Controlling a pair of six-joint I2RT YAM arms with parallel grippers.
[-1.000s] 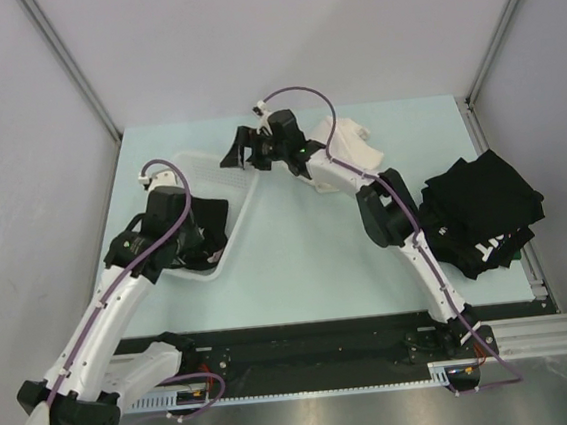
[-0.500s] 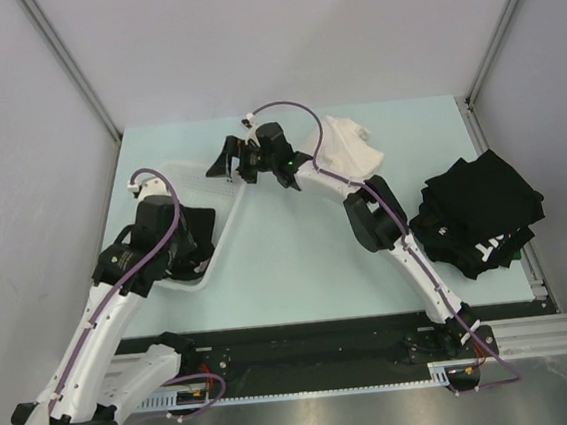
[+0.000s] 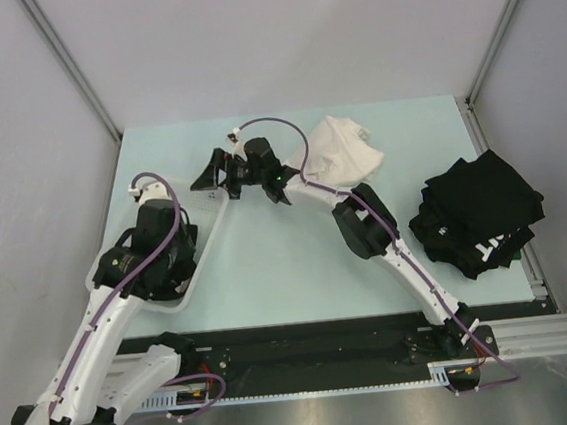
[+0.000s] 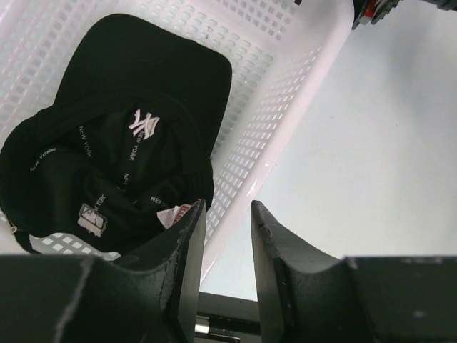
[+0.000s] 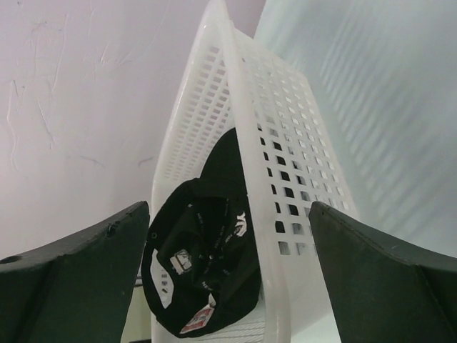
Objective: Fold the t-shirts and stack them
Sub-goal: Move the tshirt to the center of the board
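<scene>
The left gripper is part open above the basket, the right gripper spread; black t-shirts are stacked at frame right, the cream t-shirt left crumpled.

Robotics lab cell: grey panel walls, aluminium struts, arms bolted to a table.

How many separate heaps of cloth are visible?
3: a black piece in the white basket at left, a cream-white shirt at the far middle, a black pile at right, which may hide several shirts.
</scene>
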